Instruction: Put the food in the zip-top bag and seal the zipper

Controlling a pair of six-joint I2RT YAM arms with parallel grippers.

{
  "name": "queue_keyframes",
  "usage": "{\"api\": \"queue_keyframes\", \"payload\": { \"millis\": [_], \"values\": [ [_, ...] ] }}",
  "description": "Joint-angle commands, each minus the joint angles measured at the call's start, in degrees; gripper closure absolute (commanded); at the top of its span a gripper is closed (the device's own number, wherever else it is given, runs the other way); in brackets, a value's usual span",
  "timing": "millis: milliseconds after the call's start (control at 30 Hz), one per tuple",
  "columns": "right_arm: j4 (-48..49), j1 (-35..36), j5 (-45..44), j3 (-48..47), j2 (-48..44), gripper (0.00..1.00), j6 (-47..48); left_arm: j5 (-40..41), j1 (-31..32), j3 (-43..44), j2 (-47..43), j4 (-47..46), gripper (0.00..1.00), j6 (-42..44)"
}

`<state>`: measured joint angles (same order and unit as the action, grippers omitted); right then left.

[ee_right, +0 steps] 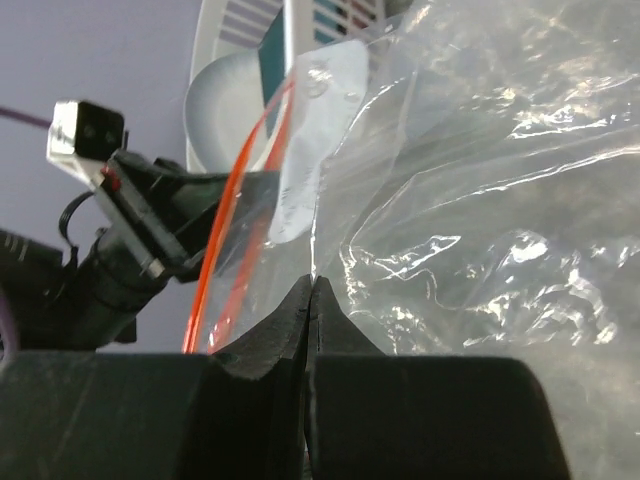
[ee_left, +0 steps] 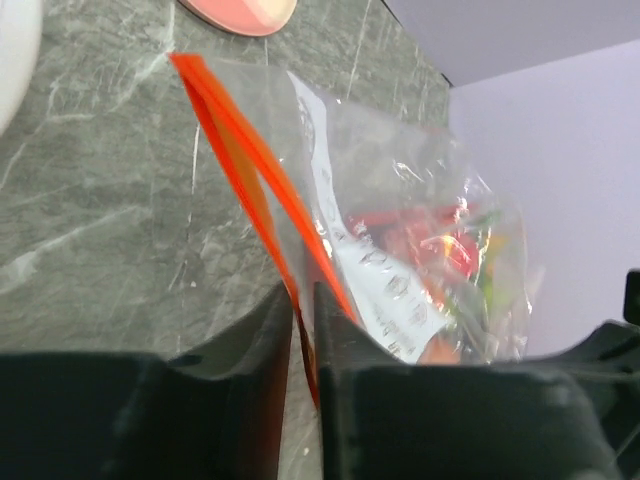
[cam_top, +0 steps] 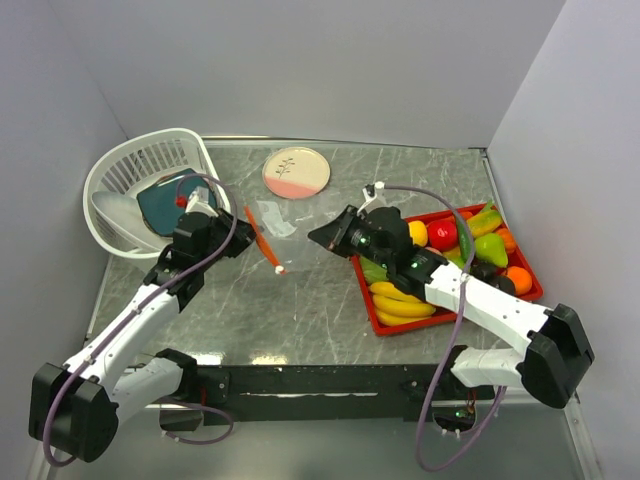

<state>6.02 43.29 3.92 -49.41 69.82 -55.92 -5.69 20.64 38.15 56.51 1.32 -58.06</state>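
Looking down, we see the zip-top bag (ee_right: 470, 180) stretched between both arms over the desk (cam_top: 300, 310). The left jaws pinch its orange zipper (ee_left: 250, 160); the right jaws are closed on the clear film. The bag's white label (ee_left: 385, 290) carries print too blurred for us to read. The toy food (cam_top: 400, 300) lies in the red tray (cam_top: 368, 305), right of the bag.

A clear zip-top bag (cam_top: 286, 228) spans the gap between the left gripper (cam_top: 243, 243), at its orange zipper (cam_top: 262, 240), and the right gripper (cam_top: 320, 237). Toy food (cam_top: 402, 302) fills a red tray (cam_top: 445, 212) on the right. A white basket (cam_top: 120, 170) sits far left.
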Motion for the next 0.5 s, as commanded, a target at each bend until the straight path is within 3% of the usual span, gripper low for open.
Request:
{"api": "queue_keyframes", "payload": {
  "millis": [0,67,100,167,200,300,467],
  "values": [
    [3.6,3.2,-1.8,1.2,-0.1,1.0,1.7,4.3,-0.3,2.5,-2.3,0.1,0.96,4.6],
    [2.2,6.2,-2.7,0.7,1.5,0.92,6.0,5.5,-0.2,6.1,-4.2,4.7,0.99,7.9],
    [-1.8,7.5,-3.8,-2.0,2.3,0.77,7.7,5.5,-0.2,7.7,-4.7,6.1,0.99,12.6],
    [-5.7,11.6,-6.5,-7.2,5.0,0.6,12.9,5.4,-0.2,13.9,-4.6,14.2,0.99,17.2],
    [-9.4,12.8,-8.0,-8.4,5.4,0.46,14.2,5.1,-0.2,16.0,-4.0,17.5,0.99,21.0],
    [-10.6,15.3,-10.4,-9.9,4.1,0.27,16.6,4.2,0.4,21.4,-3.2,26.1,0.99,26.2],
    [-10.6,15.5,-11.9,-12.8,3.4,0.24,17.6,4.5,4.4,24.4,-4.1,31.6,0.99,27.9]
  ]
}}
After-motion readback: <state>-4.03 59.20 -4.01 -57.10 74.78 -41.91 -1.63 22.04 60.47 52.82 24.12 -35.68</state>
